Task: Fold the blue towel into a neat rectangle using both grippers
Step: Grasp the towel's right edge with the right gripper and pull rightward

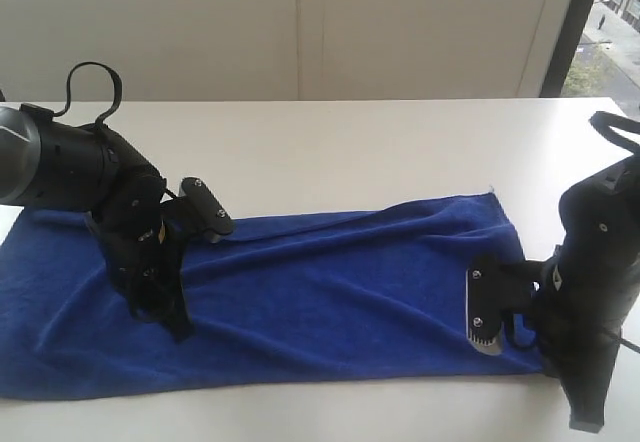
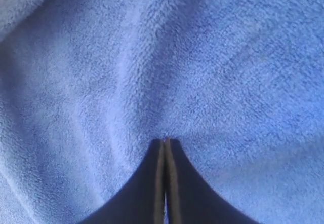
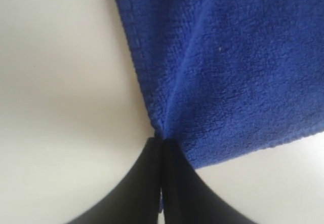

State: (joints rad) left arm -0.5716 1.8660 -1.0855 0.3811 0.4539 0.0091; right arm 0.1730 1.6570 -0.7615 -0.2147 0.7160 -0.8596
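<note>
Exterior view: the blue towel (image 1: 330, 292) lies spread lengthwise on the white table (image 1: 350, 137), rumpled, with long creases running left to right.
Towel position: it spans most of the table's width, with bare tabletop behind it and a thin strip in front.
Left arm (image 1: 70, 167): it enters from the left edge, bends at the wrist and points steeply down onto the towel's left part, inward of the left end.
Left gripper (image 2: 165, 143): clenched, its two black fingers (image 2: 185, 196) nearly together with a slight gap. The cloth's creases converge on the tips, so it is pinching the towel.
Right arm (image 1: 600, 282): it stands at the right edge, tilted down over the towel's right end beside the near corner.
Right gripper (image 3: 162, 142): clenched, tips closed together. The towel's hemmed edge (image 3: 132, 57) is drawn into them, so it grips the cloth at its border, with bare table on one side.
</note>
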